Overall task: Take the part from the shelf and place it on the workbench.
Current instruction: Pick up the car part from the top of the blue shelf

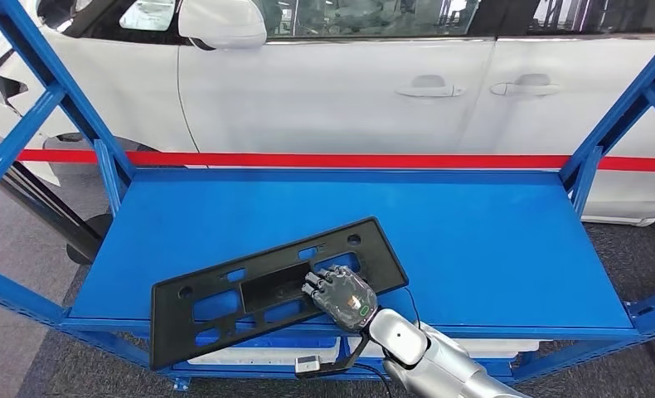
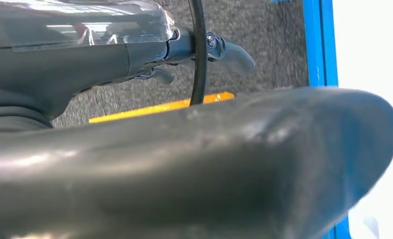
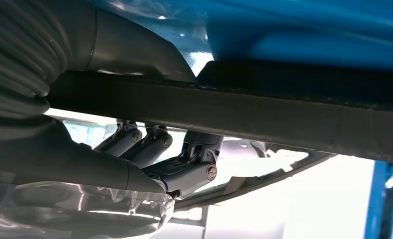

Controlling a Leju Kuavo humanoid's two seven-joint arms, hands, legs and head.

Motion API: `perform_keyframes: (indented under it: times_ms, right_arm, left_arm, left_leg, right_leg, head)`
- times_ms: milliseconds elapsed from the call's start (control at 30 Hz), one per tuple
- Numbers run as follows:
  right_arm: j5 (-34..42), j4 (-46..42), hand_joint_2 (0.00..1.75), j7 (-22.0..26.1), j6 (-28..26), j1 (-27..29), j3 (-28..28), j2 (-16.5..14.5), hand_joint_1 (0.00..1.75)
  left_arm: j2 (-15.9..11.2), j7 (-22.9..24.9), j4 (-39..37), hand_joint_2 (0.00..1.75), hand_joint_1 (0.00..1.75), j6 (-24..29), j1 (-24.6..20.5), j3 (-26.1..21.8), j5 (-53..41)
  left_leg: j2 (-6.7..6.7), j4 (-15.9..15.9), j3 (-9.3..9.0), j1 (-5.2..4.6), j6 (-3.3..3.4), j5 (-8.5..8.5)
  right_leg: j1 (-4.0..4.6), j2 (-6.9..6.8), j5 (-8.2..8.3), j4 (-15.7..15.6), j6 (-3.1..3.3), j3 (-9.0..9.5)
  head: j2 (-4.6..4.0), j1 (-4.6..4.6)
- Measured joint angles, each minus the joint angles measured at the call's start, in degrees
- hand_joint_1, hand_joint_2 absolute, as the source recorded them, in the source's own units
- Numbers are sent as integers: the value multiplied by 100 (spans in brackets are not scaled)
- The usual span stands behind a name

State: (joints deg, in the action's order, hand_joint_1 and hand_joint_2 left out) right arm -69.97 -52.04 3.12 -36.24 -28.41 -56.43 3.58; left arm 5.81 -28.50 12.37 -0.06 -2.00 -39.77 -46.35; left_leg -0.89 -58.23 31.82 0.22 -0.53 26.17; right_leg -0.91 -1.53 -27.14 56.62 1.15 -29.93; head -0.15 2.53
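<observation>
Head view, with both wrist views. A flat black part, a long rectangular moulded plate with cut-out windows and small round holes, is held just above the blue shelf, set at a slant: its left end overhangs the shelf's near edge, its right end reaches farther in. The right hand lies on top of the part, right of its middle, near the central recess. The right wrist view shows the part's edge running between the thumb on one face and the fingers curled over the other, so the hand grips the part across its near rim. The left hand hangs over grey floor; its fingers look drawn in around nothing, though the view is too close to be sure. Beyond the shelf stand a white car and a red rail.

Handling, as judged: the plate looks light, stiff and smooth. Held off-centre, its long left end may sag or swing; a grip near the middle, at the recess, should balance best.
</observation>
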Motion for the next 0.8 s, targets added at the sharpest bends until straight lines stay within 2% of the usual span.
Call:
perform_keyframes:
  times_ms: [33,100,133,167,200,233,300,333,367,467,500,567,633,667,700,733,800]
  right_arm:
    - [0,0,175,2,10,-4,-15,-5,171]
    - [7,3,175,-1,36,-10,-41,-8,172]
    - [20,7,175,-6,44,-11,-54,-8,173]
    - [46,12,175,-11,49,-11,-67,-8,174]
    - [94,16,175,2,46,-10,-77,-8,175]
    - [180,12,175,51,33,-10,-84,-8,175]
    - [411,-43,175,204,11,-6,-88,-7,175]
    - [521,-92,175,276,9,-4,-87,-2,175]
    - [595,-146,175,317,15,-1,-87,13,175]
    - [797,-291,175,429,24,34,-79,98,175]
    - [953,-370,175,534,21,68,-70,140,175]
    - [1404,-649,175,828,9,177,-47,267,175]
    - [1849,-1076,175,1056,11,346,-27,422,175]
    - [2032,-1320,175,1124,19,450,-15,493,175]
    - [2208,-1599,175,1180,21,557,10,555,175]
    - [2383,-1886,175,1244,13,664,43,609,175]
    - [2720,-2437,175,1393,-28,864,125,676,175]
  left_arm:
    - [4,-1,0,0,0,-1,-3,-1,-1]
    - [13,-3,0,0,0,-4,0,-2,-3]
    - [14,-3,0,0,0,-8,8,-4,-4]
    - [14,-3,0,0,0,-14,19,-6,-5]
    - [14,-3,0,0,0,-20,29,-9,-6]
    - [14,-4,0,0,0,-26,34,-15,-7]
    - [14,-8,0,0,0,-33,35,-38,-8]
    - [16,-13,0,0,0,-33,35,-53,-8]
    - [17,-16,0,0,0,-33,39,-69,-8]
    - [28,-22,0,0,0,-33,48,-128,-15]
    - [35,-25,1,0,0,-29,44,-151,-15]
    - [51,-37,2,0,0,-6,35,-209,-5]
    - [65,-50,2,0,0,19,45,-293,5]
    - [74,-57,2,0,0,26,58,-340,5]
    - [82,-67,2,0,0,30,71,-386,2]
    - [93,-77,2,0,0,34,82,-429,-5]
    - [123,-98,3,0,0,42,95,-510,-30]
  left_leg:
    - [1,-209,88,7,-37,145]
    - [5,-926,422,16,-100,550]
    - [6,-1276,590,19,-123,699]
    - [8,-1479,687,22,-138,743]
    - [10,-1460,677,26,-145,667]
    - [12,-1202,547,31,-145,490]
    - [1,-402,149,33,-119,113]
    - [-5,-98,6,29,-82,1]
    - [-8,58,-61,19,-37,-36]
    - [3,117,-74,9,114,-57]
    - [2,131,-82,19,158,-77]
    - [-4,153,-86,41,223,-115]
    - [-15,150,-67,37,249,-123]
    - [-21,148,-65,34,254,-122]
    - [-27,143,-67,32,254,-117]
    - [-33,137,-71,32,249,-111]
    - [-38,118,-73,25,226,-91]
  right_leg:
    - [-17,-16,16,-24,27,5]
    - [-13,-46,21,-30,55,-6]
    - [-10,-54,21,-29,59,-11]
    - [-8,-58,20,-27,59,-12]
    - [-8,-57,19,-23,57,-8]
    - [-11,-51,16,-17,51,-1]
    - [-4,-33,-5,11,17,13]
    - [7,-13,-19,28,-11,17]
    - [17,3,-32,38,-43,20]
    - [17,28,-48,43,-137,31]
    - [11,34,-105,113,-162,5]
    - [-6,54,-406,581,-189,-195]
    - [-18,74,-762,1307,-199,-525]
    - [-24,78,-825,1554,-200,-640]
    - [-26,80,-769,1603,-195,-671]
    - [-27,79,-614,1450,-182,-610]
    - [-9,43,-202,755,-120,-323]
  head:
    - [0,0]
    - [0,0]
    - [0,0]
    - [0,0]
    - [0,1]
    - [0,1]
    - [0,1]
    - [0,-1]
    - [0,-1]
    - [0,-1]
    - [0,-2]
    - [0,-1]
    - [0,-1]
    - [0,-1]
    - [0,-1]
    - [0,-1]
    - [0,-2]
